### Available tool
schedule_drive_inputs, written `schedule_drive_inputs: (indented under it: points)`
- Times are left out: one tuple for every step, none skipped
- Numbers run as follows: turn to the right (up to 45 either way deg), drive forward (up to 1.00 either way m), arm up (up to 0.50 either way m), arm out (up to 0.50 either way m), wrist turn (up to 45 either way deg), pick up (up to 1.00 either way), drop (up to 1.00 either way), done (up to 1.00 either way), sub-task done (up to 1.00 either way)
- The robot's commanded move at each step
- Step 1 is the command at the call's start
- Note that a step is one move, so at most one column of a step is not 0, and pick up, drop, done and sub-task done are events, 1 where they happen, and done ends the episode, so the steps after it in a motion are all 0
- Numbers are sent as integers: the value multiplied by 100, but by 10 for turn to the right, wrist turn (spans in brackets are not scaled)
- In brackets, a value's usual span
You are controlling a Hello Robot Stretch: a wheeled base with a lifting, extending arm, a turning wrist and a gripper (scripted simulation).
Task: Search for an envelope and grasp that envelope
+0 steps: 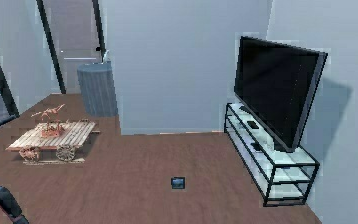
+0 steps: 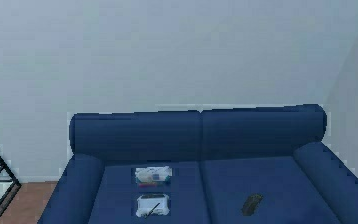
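Navy sofa [image 2: 257, 135], 2 flat whitish rectangles [image 2: 153, 176] [image 2: 152, 206] on seat

We see soft, even light in both views; television [image 1: 279, 88] throws grey shadow on wall [image 1: 332, 35]; door frame [image 1: 50, 45] leans near edge.

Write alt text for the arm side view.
A dark blue sofa against a pale wall. Two small white flat items lie on the cushion at the view's left, a dark slim object on the right one.
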Motion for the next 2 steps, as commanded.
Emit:
schedule_drive_inputs:
  points:
    - [0,0,0,50,0,0,0,0,0]
    - [0,0,0,0,450,0,0,0,0]
